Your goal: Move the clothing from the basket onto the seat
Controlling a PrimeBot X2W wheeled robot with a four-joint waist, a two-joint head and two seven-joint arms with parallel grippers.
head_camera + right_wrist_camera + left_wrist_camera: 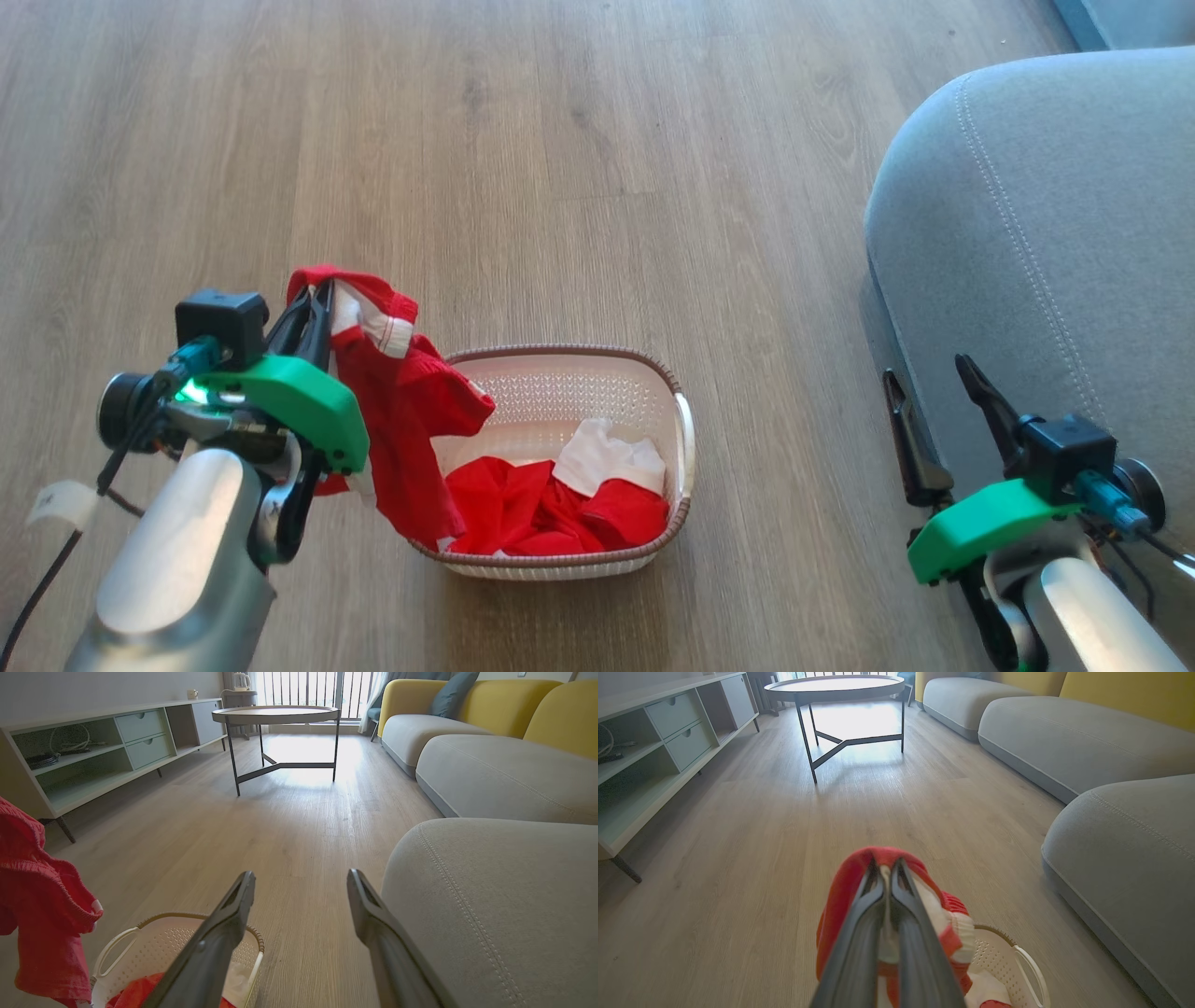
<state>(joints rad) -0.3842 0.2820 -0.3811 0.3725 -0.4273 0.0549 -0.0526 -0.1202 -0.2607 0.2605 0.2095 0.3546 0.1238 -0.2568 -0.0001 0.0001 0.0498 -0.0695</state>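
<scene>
**One red garment up in the left gripper, the rest lying in the basket**

We are holding one red garment (401, 411) in our left gripper (313, 301). Its two fingers are pressing together on the fabric, and in the left wrist view the cloth is wrapping over the fingertips. The garment is hanging down from the gripper over the left side of the basket (560, 353), and its lower end is reaching the near left rim. A white band of trim is showing near the top of it.

The basket is standing on the wooden floor (579, 140). Inside it the rest of the clothing (551, 509) is lying crumpled against the near wall: mostly red fabric, with a white piece on top.

Our right gripper (926, 371) is hovering with its fingers spread wide apart and is carrying nothing. It is just beside the front edge of the seat (1046, 233), whose line of light double stitching is running along the rounded corner. The seat is well to the right of the basket, with bare floor between them.

Farther away, in the right wrist view, a round table (275, 714) and a low shelf unit (93, 751) are standing on the same floor.
</scene>
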